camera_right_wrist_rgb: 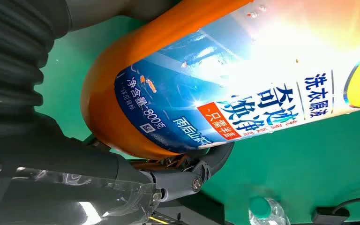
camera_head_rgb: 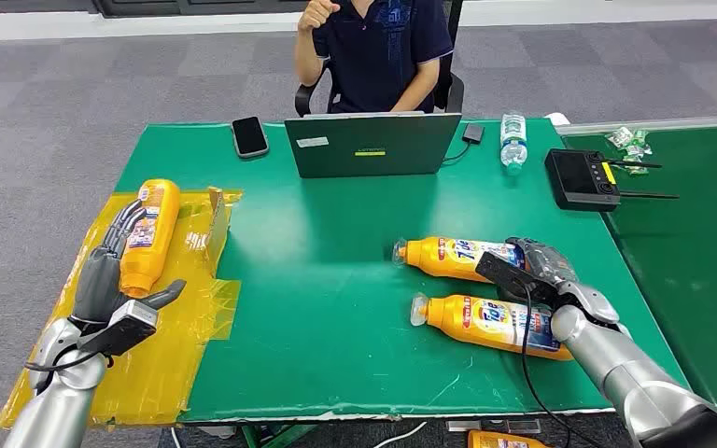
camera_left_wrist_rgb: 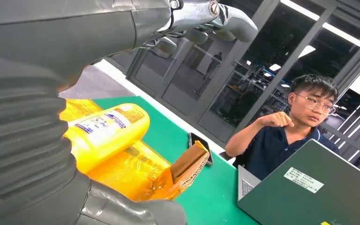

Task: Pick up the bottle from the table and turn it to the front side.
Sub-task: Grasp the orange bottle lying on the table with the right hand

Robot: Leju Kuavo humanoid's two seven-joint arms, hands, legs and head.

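the right hand (camera_head_rgb: 543, 266) is closed around the base end of the far orange bottle (camera_head_rgb: 453, 257), which lies on its side on the green surface (camera_head_rgb: 336, 280) with its cap pointing toward the robot's left; in the right wrist view the thumb and fingers (camera_right_wrist_rgb: 187, 176) wrap the rounded bottom of this bottle (camera_right_wrist_rgb: 206, 89), and its blue printed label faces the camera. a second orange bottle (camera_head_rgb: 490, 322) lies just beside it, nearer the robot, roughly parallel. the step in hand appears to be the grasp before the lift. confirm that the grip is firm across the body, not only on the curved base, since a glossy plastic shell is likely to slip or pivot once raised by one end. lift straight up until clear of the near bottle before any wrist rotation, so that the cap end does not sweep into it. rotate slowly and stop when the main label faces forward. the left hand (camera_head_rgb: 117, 271) hovers with fingers extended above a yellow bottle (camera_head_rgb: 149, 233) on the yellow sheet (camera_head_rgb: 163, 364); it does not grip that bottle. keep the left arm motionless during the lift. a laptop (camera_head_rgb: 373, 142) and a seated person (camera_head_rgb: 378, 47) occupy the far edge; keep the lift path short of them.
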